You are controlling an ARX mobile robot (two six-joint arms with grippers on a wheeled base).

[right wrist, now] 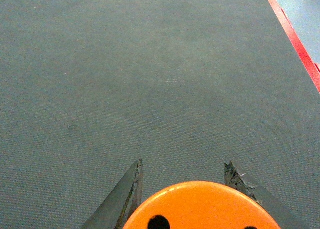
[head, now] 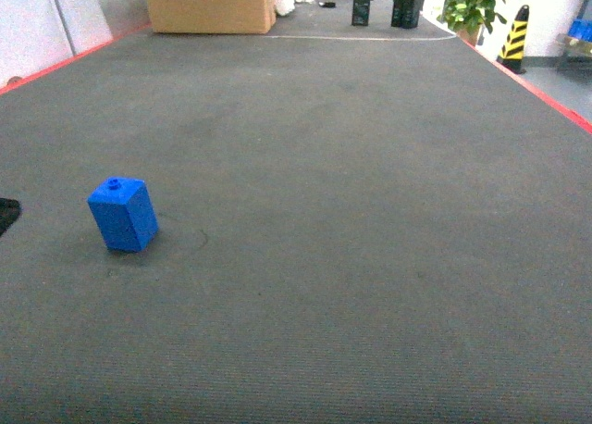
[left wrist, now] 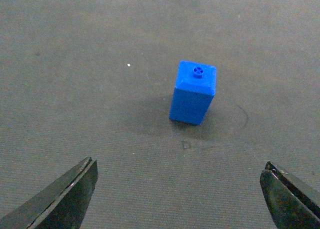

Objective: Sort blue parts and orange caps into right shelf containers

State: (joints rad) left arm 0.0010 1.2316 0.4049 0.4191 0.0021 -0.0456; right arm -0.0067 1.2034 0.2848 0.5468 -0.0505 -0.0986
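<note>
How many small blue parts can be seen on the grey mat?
1. The blue part stands upright on the grey mat, at its left side, ahead of the open left gripper. Others may lie outside the views.

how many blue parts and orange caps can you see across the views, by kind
blue parts: 1, the blue part standing upright on the dark mat, ahead of the open left gripper
orange caps: 1, the orange cap between the fingers of the right gripper
total: 2

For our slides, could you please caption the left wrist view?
Open left gripper facing an upright blue part.
</note>
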